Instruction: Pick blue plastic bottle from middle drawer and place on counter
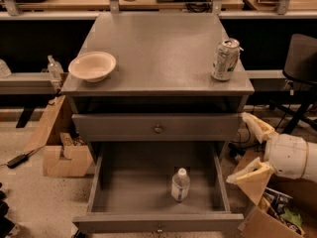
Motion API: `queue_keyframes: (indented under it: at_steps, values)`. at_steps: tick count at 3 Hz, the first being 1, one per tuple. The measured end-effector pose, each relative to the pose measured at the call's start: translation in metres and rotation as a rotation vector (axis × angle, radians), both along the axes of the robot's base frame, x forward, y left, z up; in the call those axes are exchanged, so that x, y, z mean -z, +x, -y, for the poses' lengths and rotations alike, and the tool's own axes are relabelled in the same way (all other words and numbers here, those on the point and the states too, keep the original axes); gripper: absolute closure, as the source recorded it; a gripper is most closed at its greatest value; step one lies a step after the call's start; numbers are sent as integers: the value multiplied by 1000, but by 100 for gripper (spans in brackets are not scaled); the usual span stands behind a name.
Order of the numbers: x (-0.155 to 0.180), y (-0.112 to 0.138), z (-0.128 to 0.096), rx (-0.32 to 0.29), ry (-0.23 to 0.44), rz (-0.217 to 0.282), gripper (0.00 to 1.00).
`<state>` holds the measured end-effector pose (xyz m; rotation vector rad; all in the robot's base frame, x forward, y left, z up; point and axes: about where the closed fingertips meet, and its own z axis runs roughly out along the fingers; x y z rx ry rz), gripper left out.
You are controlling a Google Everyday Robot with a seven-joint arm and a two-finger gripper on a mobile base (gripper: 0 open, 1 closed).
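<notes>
While the small clear plastic bottle with a white cap (180,185) stands upright on the floor of the pulled-out wide grey middle drawer (129,187), right of centre, the white gripper (237,148) hangs just right of that drawer, its tan fingers (257,128) spread wide, holding nothing. On the flat grey counter (158,43), a cream bowl (92,66) sits near left and a silver drink can (226,59) near right.

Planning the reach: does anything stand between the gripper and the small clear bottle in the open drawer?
Only the low right wall of the wide grey drawer. The open cream gripper hangs outside it, right of the small clear white-capped plastic bottle, which stands alone inside.
</notes>
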<state>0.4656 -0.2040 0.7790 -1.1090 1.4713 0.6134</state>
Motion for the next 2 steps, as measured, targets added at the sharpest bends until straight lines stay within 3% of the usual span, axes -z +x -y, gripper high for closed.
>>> queue_keyframes:
  at_steps: [1, 2]
  values:
    - [1, -2, -1, -19, -18, 80, 0]
    - [44, 5, -28, -30, -88, -15, 0]
